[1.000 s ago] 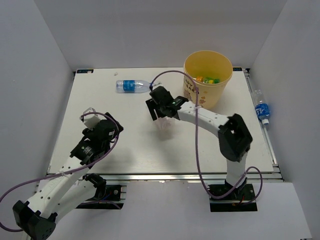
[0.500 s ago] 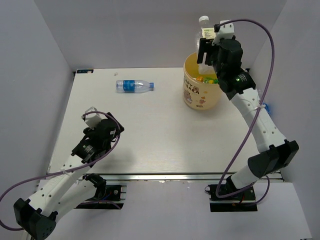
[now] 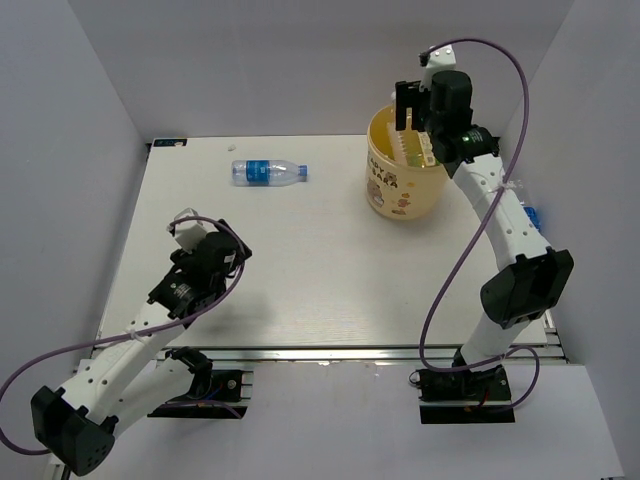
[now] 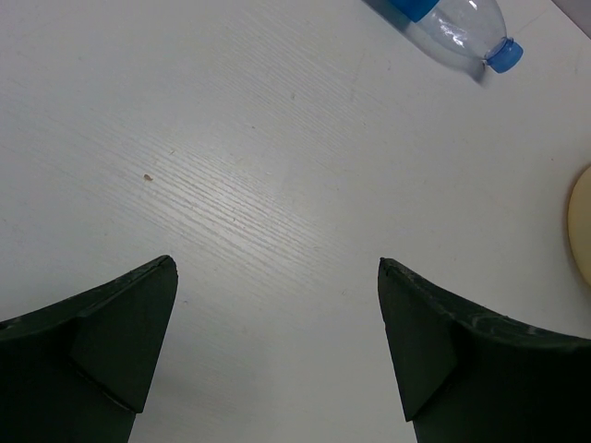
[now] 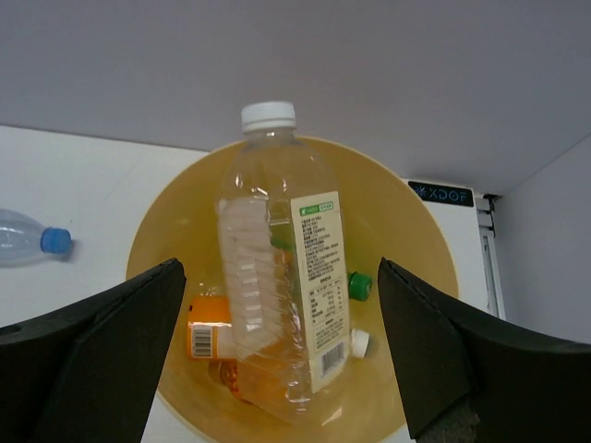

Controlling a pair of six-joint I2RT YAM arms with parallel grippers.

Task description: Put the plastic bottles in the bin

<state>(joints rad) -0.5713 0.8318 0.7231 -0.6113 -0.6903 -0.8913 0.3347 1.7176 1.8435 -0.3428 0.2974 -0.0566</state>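
Right fingers: in the wrist view we see the right gripper (image 5: 282, 268) spread wide, clasping nothing; bare gaps separate both fingers from the clear bottle with the pale label (image 5: 263, 240).
Bottle between them: it sits inside the bin (image 5: 416, 240), white cap toward the far rim, base low at the near wall. It is not held by the gripper, but we cannot tell whether it rests or hangs in air.
Only the right wrist shows: an orange bottle (image 5: 208, 337) and a green cap (image 5: 360, 284) under the clear one.
Right arm: from above we see it stretched up and far, its gripper (image 3: 415, 112) over the bin (image 3: 400, 195) at the table's (image 3: 300, 280) far right corner.
Left fingers: the left gripper (image 4: 275, 268) is parted too, with bare table between the tips.
Left arm: folded low near the near left corner, gripper (image 3: 225, 255) above the tabletop.
Blue-labelled bottle (image 3: 268, 172): lying on its side by the far edge, well apart from both grippers; the left wrist catches its capped end (image 4: 452, 23).
Only the top view shows: a second blue-labelled bottle (image 3: 527, 218) beyond the right edge, partly hidden by the right arm.
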